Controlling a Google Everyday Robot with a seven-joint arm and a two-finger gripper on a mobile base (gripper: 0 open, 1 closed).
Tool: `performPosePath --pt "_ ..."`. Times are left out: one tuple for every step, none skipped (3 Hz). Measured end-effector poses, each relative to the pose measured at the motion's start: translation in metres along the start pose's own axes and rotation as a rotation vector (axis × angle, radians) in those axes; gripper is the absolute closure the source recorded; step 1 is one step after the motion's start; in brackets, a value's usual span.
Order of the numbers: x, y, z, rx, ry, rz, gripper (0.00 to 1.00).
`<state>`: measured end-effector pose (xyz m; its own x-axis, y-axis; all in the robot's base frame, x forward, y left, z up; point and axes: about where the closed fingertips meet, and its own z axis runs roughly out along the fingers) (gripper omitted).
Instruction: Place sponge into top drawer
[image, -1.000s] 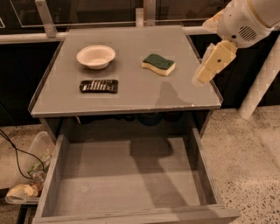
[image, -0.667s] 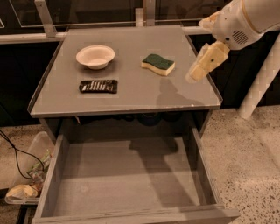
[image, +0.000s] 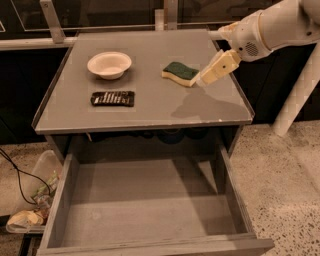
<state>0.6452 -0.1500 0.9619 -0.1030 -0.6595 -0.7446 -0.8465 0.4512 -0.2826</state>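
The sponge (image: 180, 73) lies on the grey surface (image: 150, 107), in the right half and toward the back, with its dark green side up and the pale yellow foam showing at the near edge. The hand (image: 207, 77) is above and to the right of the sponge. It points down and to the left, with its tip toward the right end of the sponge; I cannot tell how far apart they are or if they touch. The hand is wide open. The white arm (image: 280, 25) comes in from the upper right corner. On the left half of the surface stand 1 white bowl (image: 109, 65) and, nearer to the front, 1 flat black object with pale lettering. Below the surface the top drawer (image: 150, 210) is pulled out far.
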Motion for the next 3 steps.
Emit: performPosePath --pt "0.005 -0.014 0.027 -0.019 -0.020 0.037 0.00" --pt "0.011 -0.025 0.053 -0.043 -0.017 0.061 0.00" --pt "0.019 -0.037 0.080 -0.060 0.005 0.082 0.00"
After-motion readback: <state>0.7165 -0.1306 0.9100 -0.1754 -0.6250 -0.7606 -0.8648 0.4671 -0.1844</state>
